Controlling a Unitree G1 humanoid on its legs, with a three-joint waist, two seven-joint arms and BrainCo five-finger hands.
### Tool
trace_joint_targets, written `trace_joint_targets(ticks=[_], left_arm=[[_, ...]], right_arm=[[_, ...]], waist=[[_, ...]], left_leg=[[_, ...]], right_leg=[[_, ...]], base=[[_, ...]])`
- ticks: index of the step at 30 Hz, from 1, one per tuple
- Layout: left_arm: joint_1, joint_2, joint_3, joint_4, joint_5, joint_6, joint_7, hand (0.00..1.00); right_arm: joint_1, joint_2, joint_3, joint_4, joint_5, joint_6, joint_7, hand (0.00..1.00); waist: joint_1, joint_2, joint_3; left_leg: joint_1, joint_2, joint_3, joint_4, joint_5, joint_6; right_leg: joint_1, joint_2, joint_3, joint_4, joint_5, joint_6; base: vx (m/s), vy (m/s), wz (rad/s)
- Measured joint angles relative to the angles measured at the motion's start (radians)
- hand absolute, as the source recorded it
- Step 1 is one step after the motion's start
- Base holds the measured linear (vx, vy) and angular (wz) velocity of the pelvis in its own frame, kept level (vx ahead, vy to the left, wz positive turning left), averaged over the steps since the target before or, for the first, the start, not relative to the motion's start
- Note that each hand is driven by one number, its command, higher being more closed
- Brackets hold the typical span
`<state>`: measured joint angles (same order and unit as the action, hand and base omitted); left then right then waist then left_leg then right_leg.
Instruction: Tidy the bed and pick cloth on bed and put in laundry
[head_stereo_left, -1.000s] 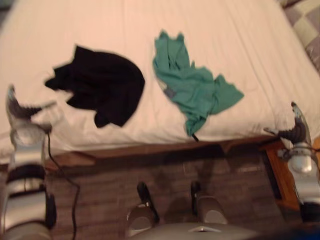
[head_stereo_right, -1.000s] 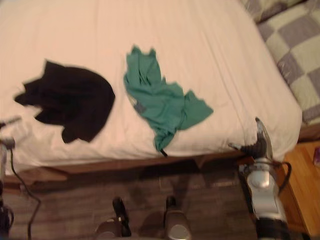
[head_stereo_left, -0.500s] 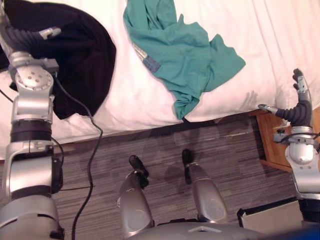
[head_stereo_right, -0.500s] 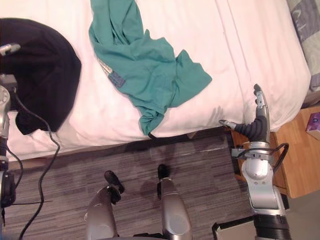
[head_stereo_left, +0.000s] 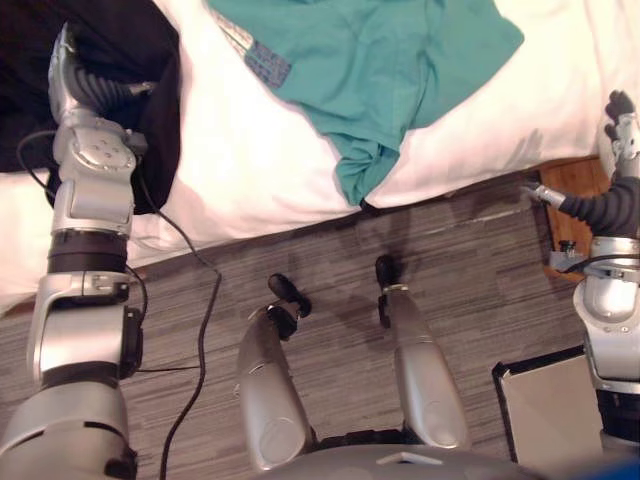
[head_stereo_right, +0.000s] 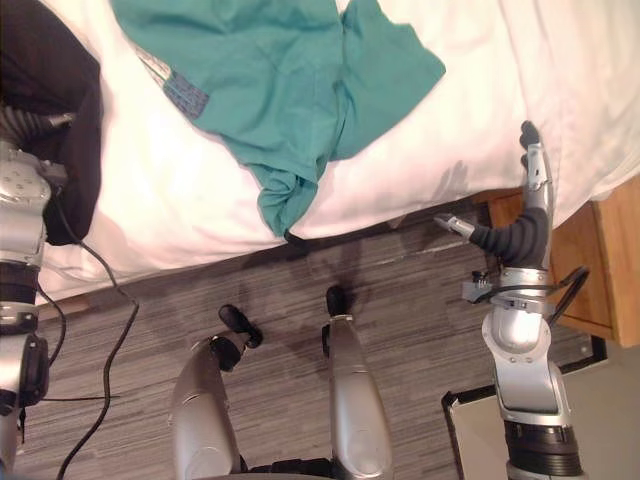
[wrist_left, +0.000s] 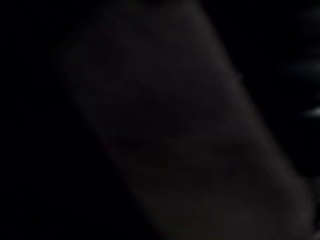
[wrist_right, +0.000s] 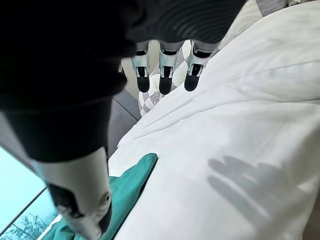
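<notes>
White bed (head_stereo_left: 250, 150) carries the teal cloth (head_stereo_left: 390, 70) at its near edge and the black cloth (head_stereo_right: 50, 100), where our left robot hand (head_stereo_left: 95, 88) seems to sit, grip impossible to tell, so we should gather fabric fully before lifting; right robot hand (head_stereo_right: 525, 220) hovers open-fingered alongside.

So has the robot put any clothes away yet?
Not yet. The green cloth and black cloth both lie on the bed. The left hand is at the black cloth; the right hand hangs open, empty. Both need picking up and putting away.
</notes>
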<state>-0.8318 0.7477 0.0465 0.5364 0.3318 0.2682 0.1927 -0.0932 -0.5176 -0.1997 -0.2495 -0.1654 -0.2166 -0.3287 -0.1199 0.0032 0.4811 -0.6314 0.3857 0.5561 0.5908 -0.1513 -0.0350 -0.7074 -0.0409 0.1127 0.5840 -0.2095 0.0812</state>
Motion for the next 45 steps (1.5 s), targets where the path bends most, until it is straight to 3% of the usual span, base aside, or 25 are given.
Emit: trace_joint_targets(ticks=[6, 9, 11, 12, 14, 17, 20, 22, 24, 28, 30, 35, 39, 40, 45], left_arm=[[0.031, 0.001, -0.003, 0.001, 0.005, -0.012, -0.008, 1.0], [0.069, 0.004, -0.004, 0.012, -0.089, -0.086, -0.008, 1.0], [0.126, -0.001, -0.003, 0.023, -0.197, -0.188, -0.012, 1.0], [0.138, -0.007, -0.003, 0.023, -0.219, -0.212, -0.015, 1.0], [0.2, -0.067, 0.039, 0.013, -0.327, -0.31, -0.049, 1.0], [0.311, -0.155, 0.096, -0.036, -0.43, -0.418, -0.132, 1.0], [0.408, -0.236, 0.153, -0.086, -0.483, -0.479, -0.214, 1.0], [0.456, -0.273, 0.176, -0.102, -0.51, -0.502, -0.26, 1.0], [0.505, -0.302, 0.205, -0.132, -0.512, -0.518, -0.287, 1.0], [0.568, -0.342, 0.252, -0.174, -0.5, -0.524, -0.301, 1.0], [0.64, -0.36, 0.268, -0.158, -0.414, -0.513, -0.296, 1.0], [0.795, -0.447, 0.177, 0.196, -0.268, -0.286, -0.258, 1.0], [0.884, -0.514, 0.115, 0.238, -0.252, -0.278, -0.26, 1.0], [0.899, -0.517, 0.109, 0.239, -0.254, -0.285, -0.26, 1.0], [0.911, -0.533, 0.109, 0.237, -0.25, -0.362, -0.244, 1.0]], right_arm=[[-0.099, 0.0, 0.011, -0.001, -0.086, -0.009, 0.0, 0.0], [-0.137, 0.0, 0.028, -0.032, -0.156, -0.008, 0.004, 0.0], [-0.147, -0.001, 0.065, -0.101, -0.223, 0.0, 0.019, 0.0], [-0.149, -0.001, 0.076, -0.12, -0.233, 0.005, 0.024, 0.0], [-0.166, -0.001, 0.128, -0.157, -0.277, 0.038, 0.056, 0.0], [-0.192, 0.0, 0.187, -0.156, -0.345, 0.094, 0.098, 0.0], [-0.231, 0.0, 0.247, -0.119, -0.389, 0.152, 0.13, 0.0], [-0.268, 0.0, 0.268, -0.049, -0.39, 0.187, 0.135, 0.0], [-0.311, -0.001, 0.27, 0.022, -0.387, 0.225, 0.136, 0.0], [-0.397, -0.003, 0.275, 0.159, -0.325, 0.295, 0.133, 0.0], [-0.453, -0.004, 0.28, 0.221, -0.289, 0.333, 0.134, 0.0], [-0.594, -0.034, 0.253, 0.394, -0.242, 0.435, 0.126, 0.0], [-0.71, -0.097, 0.149, 0.472, -0.139, 0.441, 0.12, 0.0], [-0.738, -0.098, 0.133, 0.506, -0.13, 0.44, 0.135, 1.0], [-0.777, -0.116, 0.13, 0.563, -0.069, 0.423, 0.225, 1.0]], waist=[[0.0, 0.005, -0.002], [0.003, 0.009, -0.004], [0.0, 0.017, -0.01], [0.003, 0.018, -0.01], [0.01, 0.027, -0.025], [0.029, 0.032, -0.045], [0.053, 0.029, -0.056], [0.079, 0.03, -0.075], [0.086, 0.033, -0.077], [0.123, 0.035, -0.078], [0.133, 0.032, -0.076], [0.143, 0.008, -0.03], [0.165, 0.011, 0.0], [0.166, 0.012, 0.001], [0.162, 0.02, 0.004]], left_leg=[[0.029, -0.016, 0.025, -0.007, -0.003, 0.005], [0.056, -0.026, 0.036, -0.023, -0.004, 0.008], [0.078, -0.04, 0.033, -0.034, -0.004, 0.013], [0.085, -0.042, 0.033, -0.034, -0.006, 0.015], [0.093, -0.06, 0.011, -0.045, -0.006, 0.019], [0.097, -0.077, -0.021, -0.051, -0.004, 0.023], [0.101, -0.094, -0.049, -0.065, 0.002, 0.032], [0.085, -0.109, -0.072, -0.072, 0.009, 0.033], [0.072, -0.121, -0.096, -0.085, 0.025, 0.036], [0.025, -0.13, -0.157, -0.104, 0.061, 0.035], [0.001, -0.136, -0.179, -0.121, 0.083, 0.035], [-0.071, -0.144, -0.197, -0.13, 0.111, 0.045], [-0.113, -0.15, -0.203, -0.121, 0.114, 0.053], [-0.115, -0.153, -0.201, -0.12, 0.114, 0.053], [-0.109, -0.167, -0.184, -0.14, 0.123, 0.054]], right_leg=[[0.01, -0.012, 0.028, -0.01, 0.011, 0.018], [0.038, -0.019, 0.039, -0.035, 0.023, 0.028], [0.071, -0.034, 0.033, -0.048, 0.024, 0.032], [0.079, -0.035, 0.031, -0.051, 0.025, 0.032], [0.108, -0.054, 0.005, -0.06, 0.025, 0.033], [0.136, -0.071, -0.027, -0.066, 0.024, 0.033], [0.16, -0.087, -0.065, -0.069, 0.023, 0.032], [0.162, -0.092, -0.078, -0.08, 0.021, 0.033], [0.167, -0.1, -0.104, -0.087, 0.021, 0.032], [0.164, -0.1, -0.162, -0.1, 0.016, 0.023], [0.15, -0.1, -0.184, -0.102, 0.016, 0.021], [0.09, -0.111, -0.216, -0.092, 0.018, 0.017], [0.049, -0.128, -0.228, -0.072, 0.016, 0.013], [0.044, -0.134, -0.228, -0.065, 0.015, 0.011], [0.024, -0.152, -0.222, -0.044, 0.012, 0.008]], base=[[0.01, 0.009, -0.08], [0.04, 0.016, -0.04], [0.06, 0.02, 0.11], [0.07, 0.008, 0.13], [0.07, 0.016, 0.28], [0.06, 0.008, 0.32], [0.03, -0.007, 0.32], [0.01, -0.012, 0.26], [0.0, -0.02, 0.39], [0.0, -0.047, 0.38], [0.0, -0.065, 0.35], [0.03, -0.024, 0.22], [0.0, 0.004, 0.12], [0.0, 0.0, 0.0], [0.0, -0.007, 0.0]])
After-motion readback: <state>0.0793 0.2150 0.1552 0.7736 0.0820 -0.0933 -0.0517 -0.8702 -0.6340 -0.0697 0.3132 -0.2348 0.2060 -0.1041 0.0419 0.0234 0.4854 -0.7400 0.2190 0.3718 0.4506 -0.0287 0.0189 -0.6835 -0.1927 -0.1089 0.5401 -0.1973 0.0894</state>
